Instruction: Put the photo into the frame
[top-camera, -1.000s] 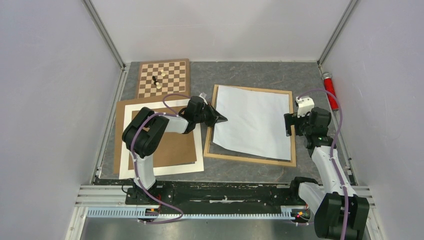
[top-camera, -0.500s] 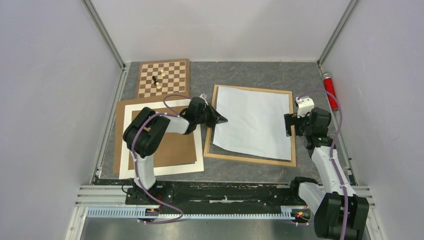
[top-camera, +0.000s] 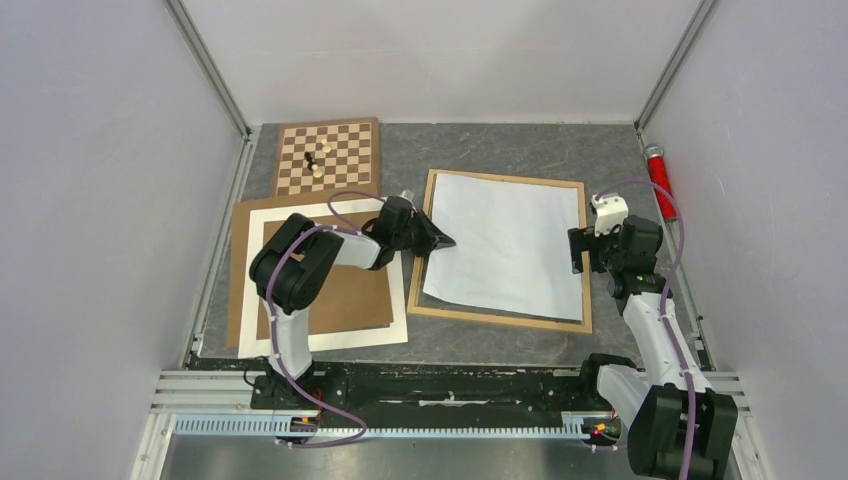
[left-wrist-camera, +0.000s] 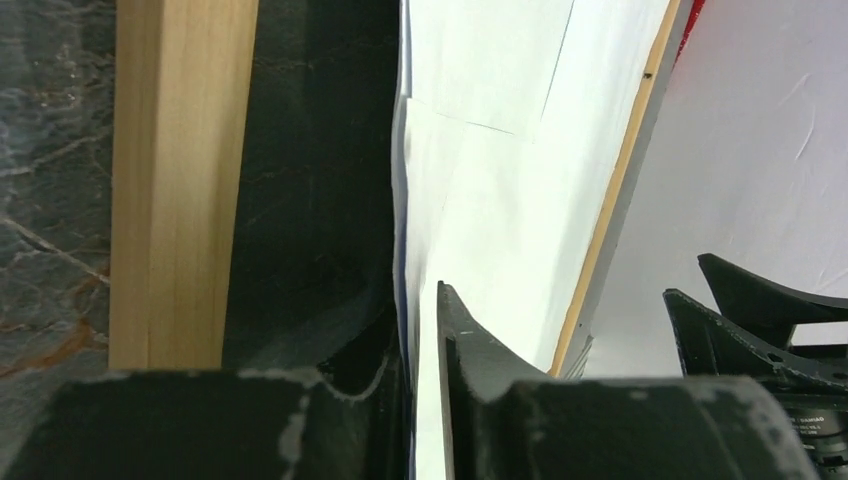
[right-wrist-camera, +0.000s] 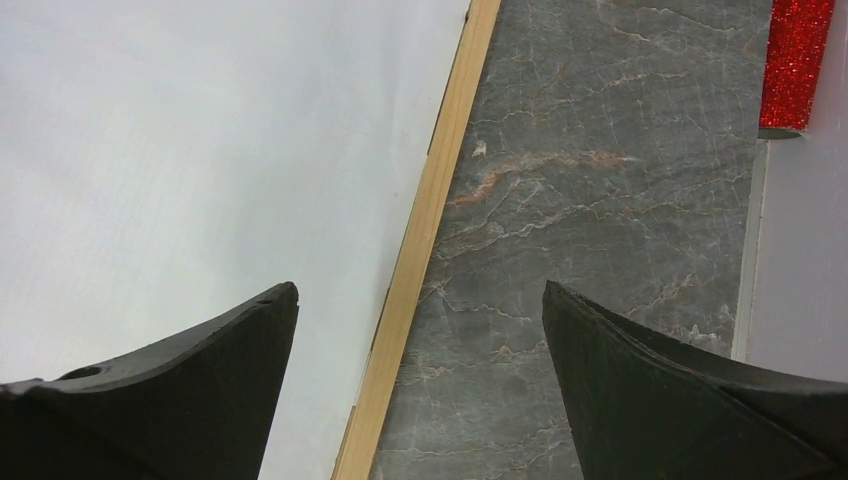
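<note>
The frame (top-camera: 500, 319) of light wood lies flat right of centre. The photo (top-camera: 510, 240) lies in it, white back up and slightly skewed; its printed side does not show. My left gripper (top-camera: 447, 241) is just opening at the photo's left edge. In the left wrist view the sheet (left-wrist-camera: 500, 200) stands loose between the slightly parted fingers of that gripper (left-wrist-camera: 425, 330), a thin dark-blue edge showing, with the frame's left bar (left-wrist-camera: 180, 180) beside it. My right gripper (top-camera: 578, 250) is open and empty over the frame's right bar (right-wrist-camera: 430, 220), one finger above the photo (right-wrist-camera: 200, 150).
A chessboard (top-camera: 328, 155) with a few pieces lies at the back left. A white mat (top-camera: 330, 335) and a brown backing board (top-camera: 340, 295) lie under my left arm. A red glitter tube (top-camera: 659, 180) lies by the right wall.
The photo's lower left corner has shifted slightly left and settled closer to the frame. The left arm moved a little; the right arm has not moved.
</note>
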